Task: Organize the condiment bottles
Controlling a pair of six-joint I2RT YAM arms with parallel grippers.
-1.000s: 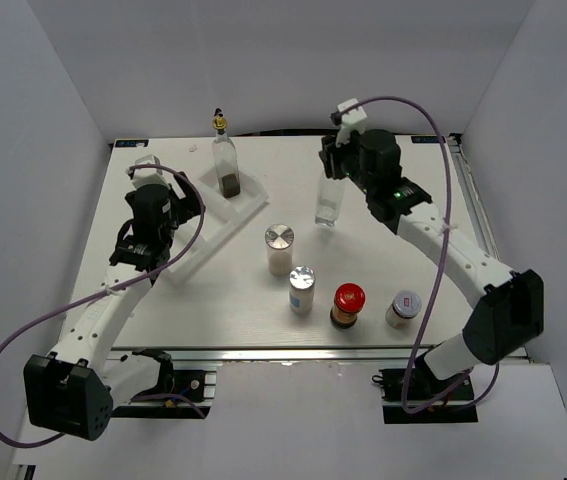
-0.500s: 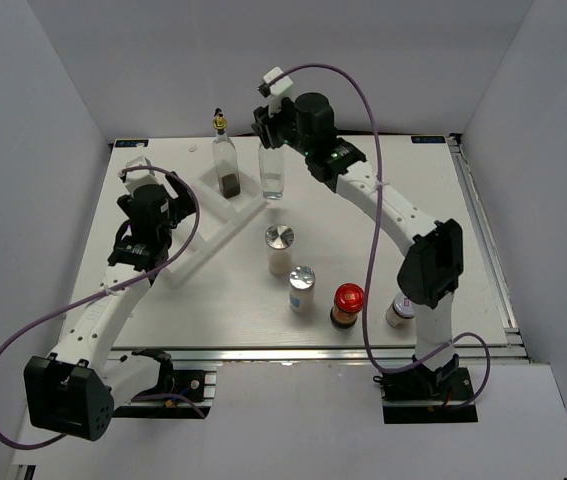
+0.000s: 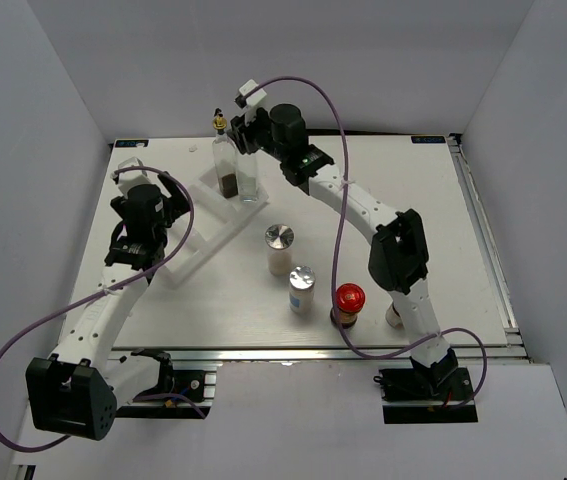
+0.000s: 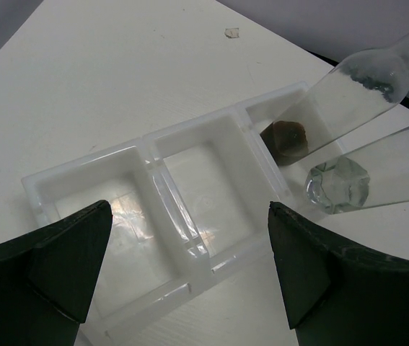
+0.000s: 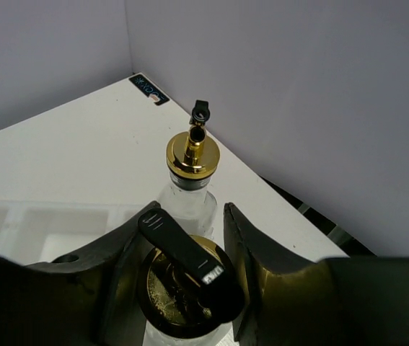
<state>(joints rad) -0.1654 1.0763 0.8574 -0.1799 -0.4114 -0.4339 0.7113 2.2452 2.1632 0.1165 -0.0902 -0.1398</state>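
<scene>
At rack two cruets; nearer, two shakers.

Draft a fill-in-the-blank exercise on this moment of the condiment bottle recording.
1. The left gripper, above the white compartmented plastic rack, is ___.
2. The right gripper is shut on a tall clear glass cruet; the other cruet, with dark contents, stands in the ___.
3. The brown jar has a ___ lid.
4. ___ white silver-lidded shakers stand on the table.

Missing words: open; rack; red; Two.
</scene>
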